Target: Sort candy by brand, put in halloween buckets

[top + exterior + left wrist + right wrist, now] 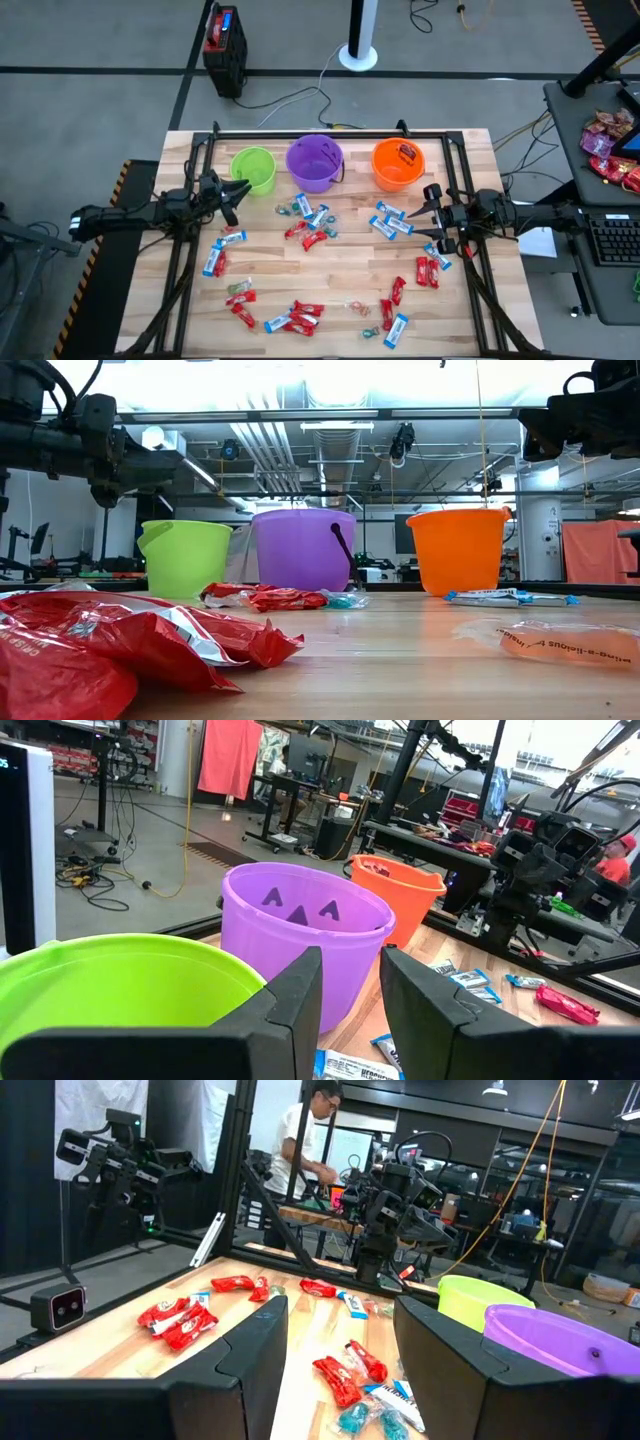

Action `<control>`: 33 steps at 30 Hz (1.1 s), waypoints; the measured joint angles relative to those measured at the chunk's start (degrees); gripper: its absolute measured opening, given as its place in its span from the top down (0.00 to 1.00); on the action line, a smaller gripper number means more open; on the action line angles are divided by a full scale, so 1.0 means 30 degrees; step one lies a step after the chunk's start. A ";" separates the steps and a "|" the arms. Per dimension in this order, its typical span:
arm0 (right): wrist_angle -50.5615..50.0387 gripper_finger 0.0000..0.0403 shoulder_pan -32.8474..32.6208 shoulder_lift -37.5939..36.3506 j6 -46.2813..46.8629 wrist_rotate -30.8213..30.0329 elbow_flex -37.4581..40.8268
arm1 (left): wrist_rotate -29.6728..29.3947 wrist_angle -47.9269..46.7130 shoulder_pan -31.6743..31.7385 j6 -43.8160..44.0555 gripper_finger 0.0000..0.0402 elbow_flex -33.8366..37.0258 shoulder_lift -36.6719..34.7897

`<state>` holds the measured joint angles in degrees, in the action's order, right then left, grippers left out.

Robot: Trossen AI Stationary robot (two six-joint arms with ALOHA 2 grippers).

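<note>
At the left edge of the tabletop we saw the left pincer hanging just beside the lime green bucket, its fingers parted by a narrow gap and nothing between them. Right of that bucket stood the purple bucket, then the orange bucket, all three in a row along the far side. In front of them we found the candy scattered loose over the wood: red wrappers, blue-and-white ones and a few small greenish pieces, in clusters from the left side through the middle to the right. At the right edge the right pincer hovered above the candy there, partly open, gripping nothing and touching nothing.
</note>
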<state>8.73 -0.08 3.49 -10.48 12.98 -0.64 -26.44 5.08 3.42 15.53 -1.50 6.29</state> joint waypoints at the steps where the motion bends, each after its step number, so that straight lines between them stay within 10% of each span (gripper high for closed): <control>1: 0.0000 0.56 -0.0006 -0.0001 0.0000 -0.0002 0.0000 | 0.0000 0.0000 0.0004 0.0000 0.78 0.0002 0.0004; 20: 0.0197 0.56 0.0000 -0.0007 0.0000 -0.0123 0.0000 | 0.0000 0.0000 -0.0001 -0.0002 0.78 -0.0001 0.0007; 24: -0.0116 0.56 -0.0007 0.0265 0.2968 -0.5251 0.0000 | 0.0000 -0.0004 0.0004 -0.0004 0.78 -0.0001 0.0001; 28: 0.0593 0.56 0.0013 0.1066 1.3501 -1.3723 0.0007 | 0.0000 -0.0007 0.0003 0.0000 0.78 -0.0001 0.0006; 33: 0.3870 0.56 -0.0015 0.2205 1.7435 -1.4967 -0.0005 | 0.0709 0.1579 0.0003 0.6077 0.78 0.0002 0.0008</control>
<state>20.34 -0.12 10.10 41.82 -31.92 -0.66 -24.31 9.82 3.43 33.76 -1.49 6.31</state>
